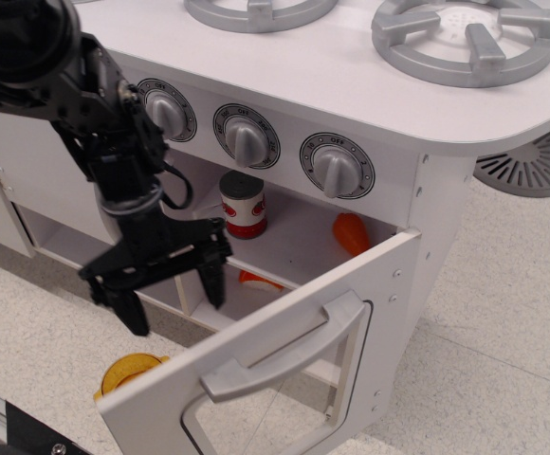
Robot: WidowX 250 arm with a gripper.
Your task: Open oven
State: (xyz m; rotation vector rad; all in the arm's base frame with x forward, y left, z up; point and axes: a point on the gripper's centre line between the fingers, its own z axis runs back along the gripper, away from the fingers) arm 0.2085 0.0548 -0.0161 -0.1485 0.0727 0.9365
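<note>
Oven door swung wide just right of gripper, fingers apart, empty; "OFF" legible on knobs.

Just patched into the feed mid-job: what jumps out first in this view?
The oven door hangs swung wide open at lower centre, grey bar handle facing up. The black gripper hovers left of the opening, fingers spread and empty, apart from the door. Inside, a red-and-white can stands on the shelf, with an orange item to its right.
</note>
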